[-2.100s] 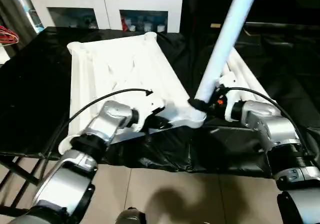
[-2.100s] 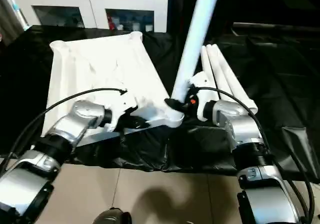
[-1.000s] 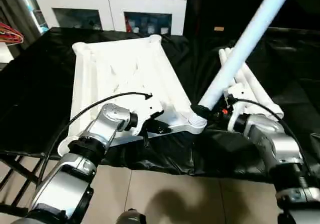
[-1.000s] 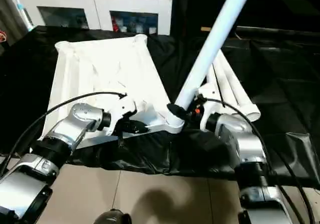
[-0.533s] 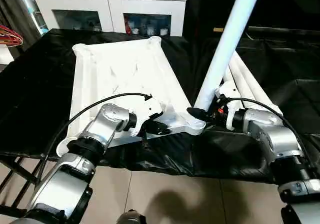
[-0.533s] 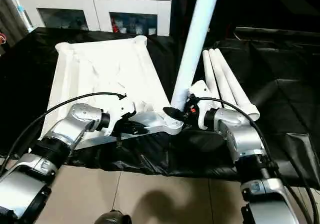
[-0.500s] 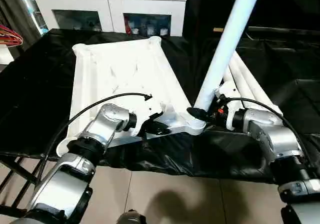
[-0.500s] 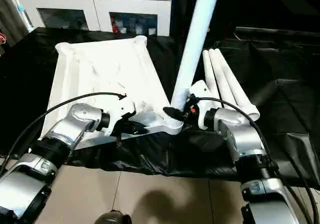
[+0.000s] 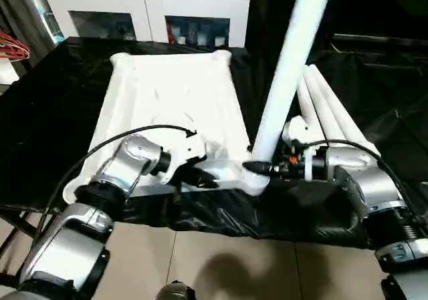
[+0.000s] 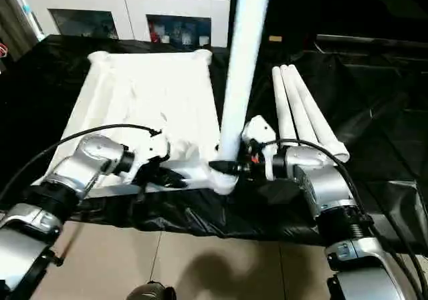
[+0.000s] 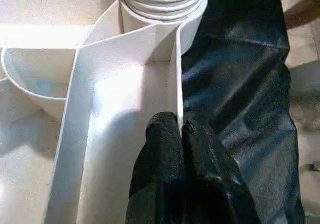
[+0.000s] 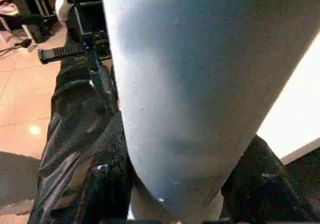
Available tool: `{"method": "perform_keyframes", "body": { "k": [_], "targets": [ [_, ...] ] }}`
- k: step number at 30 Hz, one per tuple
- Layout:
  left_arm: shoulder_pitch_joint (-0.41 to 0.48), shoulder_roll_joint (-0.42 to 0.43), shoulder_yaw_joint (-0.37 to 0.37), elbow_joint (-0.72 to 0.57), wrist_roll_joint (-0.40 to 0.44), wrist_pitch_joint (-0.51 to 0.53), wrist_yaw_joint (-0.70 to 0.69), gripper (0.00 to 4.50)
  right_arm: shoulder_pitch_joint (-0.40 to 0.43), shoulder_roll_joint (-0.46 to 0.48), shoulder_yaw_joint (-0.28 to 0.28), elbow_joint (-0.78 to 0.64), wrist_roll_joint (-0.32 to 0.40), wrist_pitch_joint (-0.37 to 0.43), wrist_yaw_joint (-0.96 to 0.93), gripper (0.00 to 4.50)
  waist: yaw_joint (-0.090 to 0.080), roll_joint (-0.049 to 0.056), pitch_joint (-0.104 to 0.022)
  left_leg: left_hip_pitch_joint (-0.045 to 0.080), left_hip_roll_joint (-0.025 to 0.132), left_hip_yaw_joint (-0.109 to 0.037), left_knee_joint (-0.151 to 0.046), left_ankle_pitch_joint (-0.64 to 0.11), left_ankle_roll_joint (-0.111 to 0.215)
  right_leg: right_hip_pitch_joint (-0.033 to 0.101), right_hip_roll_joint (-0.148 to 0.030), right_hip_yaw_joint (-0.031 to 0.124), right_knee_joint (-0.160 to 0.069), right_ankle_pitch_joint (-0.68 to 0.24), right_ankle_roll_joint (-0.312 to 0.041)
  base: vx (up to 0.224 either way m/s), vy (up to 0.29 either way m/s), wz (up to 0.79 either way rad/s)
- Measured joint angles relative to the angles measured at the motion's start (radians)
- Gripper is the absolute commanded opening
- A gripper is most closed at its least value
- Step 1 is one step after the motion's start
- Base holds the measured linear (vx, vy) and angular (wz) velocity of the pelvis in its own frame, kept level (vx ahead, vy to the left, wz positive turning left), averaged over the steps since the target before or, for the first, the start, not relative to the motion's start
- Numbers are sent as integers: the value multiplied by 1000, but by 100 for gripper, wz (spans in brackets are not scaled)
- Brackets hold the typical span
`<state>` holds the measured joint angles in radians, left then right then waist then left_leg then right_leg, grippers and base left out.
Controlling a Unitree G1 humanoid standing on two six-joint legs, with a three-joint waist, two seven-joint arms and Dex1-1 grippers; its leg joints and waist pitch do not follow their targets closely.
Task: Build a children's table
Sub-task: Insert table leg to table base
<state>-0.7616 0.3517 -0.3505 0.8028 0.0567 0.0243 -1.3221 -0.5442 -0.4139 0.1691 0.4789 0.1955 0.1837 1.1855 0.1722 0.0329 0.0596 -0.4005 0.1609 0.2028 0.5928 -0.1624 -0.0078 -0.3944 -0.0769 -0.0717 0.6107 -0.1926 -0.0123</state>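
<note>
The children's table top (image 9: 174, 99), a white plastic rectangular slab lying ribbed underside up on the black-draped bench (image 9: 53, 113), is pinched at a thin rib of its near edge by the closed left gripper (image 11: 181, 132), just beside the round corner socket (image 9: 251, 178). A long white tapered tube leg (image 9: 289, 66) is held near its base between the right gripper's (image 10: 222, 167) black fingers, standing almost upright with its long axis on that socket (threaded end seen at the socket mouth), so the right arm is the nearer one for seating it. Three more white tube legs (image 10: 301, 109) lie side by side close behind the right forearm, where a swing could be blocked.
</note>
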Motion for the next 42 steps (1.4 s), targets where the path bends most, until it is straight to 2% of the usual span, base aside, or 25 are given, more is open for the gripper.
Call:
{"method": "perform_keyframes", "body": {
  "k": [4, 8, 10, 11, 12, 13, 16, 17, 20, 21, 23, 25, 28, 32, 36, 40, 42],
  "targets": [
    [-2, 1, 6, 8, 0, 9, 8, 0, -18, 20, -2, 39, -2, -24, -9, 189, -4, 1, 2, 4, 0, 0, -2, 0, 0, 1, 0, 0, 0, 0, 0, 0, 0, 0],
    [-2, -4, 35, 7, 0, 65, 79, 0, -67, 84, -27, 129, -8, -47, -122, 189, -21, 1, 21, 22, 0, -2, -8, -4, -6, 9, 0, -1, -3, -8, 8, -16, -1, -3],
    [-2, -14, 53, 1, 0, 98, 134, 0, -96, 115, -44, 174, -14, -51, -211, 189, -33, 5, 35, 32, -1, -10, -15, -4, -7, 15, -1, -12, -16, -11, 9, -37, 3, -9],
    [-2, -19, 61, -7, 0, 118, 159, 0, -110, 130, -51, 199, -15, -58, -255, 189, -38, 9, 40, 33, -1, -17, -21, -5, -7, 18, -4, -27, -27, -17, 8, -55, 28, -26],
    [0, -23, 71, -22, 0, 143, 188, 0, -130, 143, -57, 223, -19, -61, -303, 189, -45, 12, 45, 32, -1, -27, -31, -5, -8, 27, -8, -44, -40, -26, 6, -55, 28, -26],
    [5, -26, 79, -42, 0, 168, 215, 0, -148, 159, -67, 249, -23, -63, -341, 189, -52, 13, 48, 31, -1, -31, -37, -5, -8, 28, -10, -54, -46, -31, 3, -29, 43, -25],
    [36, -45, 95, -127, 1, 248, 290, 0, -194, 198, -88, 314, -32, -67, -427, 189, -70, 14, 56, 34, -4, -29, -43, -6, -10, 23, -11, -52, -48, -33, -1, 0, 0, 0],
    [65, -50, 109, -184, 5, 293, 326, 0, -214, 216, -94, 344, -32, -68, -460, 189, -74, 12, 57, 36, -7, -29, -43, -14, -21, 21, -16, -52, -48, -33, -1, 0, 0, 0],
    [124, -115, 125, -327, 22, 420, 437, 0, -264, 243, -109, 427, -43, -76, -567, 189, -80, 12, 62, 37, -5, -42, -42, -15, -23, 24, -19, -76, -61, -33, -1, -5, 3, -8],
    [139, -146, 121, -358, 22, 446, 462, 0, -273, 247, -115, 447, -49, -77, -598, 189, -79, 12, 64, 35, -3, -47, -43, -15, -23, 27, -18, -85, -70, -33, -1, 0, 0, 0],
    [155, -176, 113, -394, 23, 473, 498, 0, -282, 252, -116, 471, -58, -77, -624, 189, -78, 11, 64, 34, -3, -44, -45, -15, -24, 27, -17, -81, -69, -33, -2, 0, 0, 0],
    [169, -190, 102, -414, 32, 473, 532, 0, -288, 254, -122, 484, -72, -78, -638, 189, -72, 11, 65, 39, -3, -37, -47, -15, -24, 26, -18, -75, -66, -32, -4, 0, 0, 0],
    [175, -198, 91, -426, 45, 470, 556, 0, -300, 254, -122, 510, -85, -86, -640, 189, -59, 10, 64, 42, -2, -37, -49, -15, -23, 29, -19, -76, -66, -32, -4, 0, 0, 0],
    [176, -189, 80, -429, 59, 464, 571, 0, -306, 255, -123, 528, -86, -113, -640, 189, -58, 10, 64, 42, -2, -35, -49, -15, -24, 29, -19, -75, -66, -32, -4, 0, 0, 0],
    [186, -165, 61, -425, 65, 397, 570, 0, -287, 264, -154, 519, -70, -147, -627, 189, -57, 10, 64, 41, -2, -34, -49, -15, -24, 28, -19, -75, -66, -29, -8, 0, 0, 0],
    [193, -123, 60, -400, 63, 294, 546, 0, -244, 276, -211, 480, -6, -188, -568, 189, -53, 9, 62, 39, 1, -29, -46, -14, -24, 26, -19, -74, -66, -5, -26, 0, 0, 0],
    [175, -105, 62, -366, 58, 243, 537, 0, -231, 277, -231, 454, 29, -195, -536, 189, -46, 10, 61, 33, 4, -27, -36, -6, -25, 19, -19, -73, -60, 21, -26, 0, 0, 0]
  ]
}}
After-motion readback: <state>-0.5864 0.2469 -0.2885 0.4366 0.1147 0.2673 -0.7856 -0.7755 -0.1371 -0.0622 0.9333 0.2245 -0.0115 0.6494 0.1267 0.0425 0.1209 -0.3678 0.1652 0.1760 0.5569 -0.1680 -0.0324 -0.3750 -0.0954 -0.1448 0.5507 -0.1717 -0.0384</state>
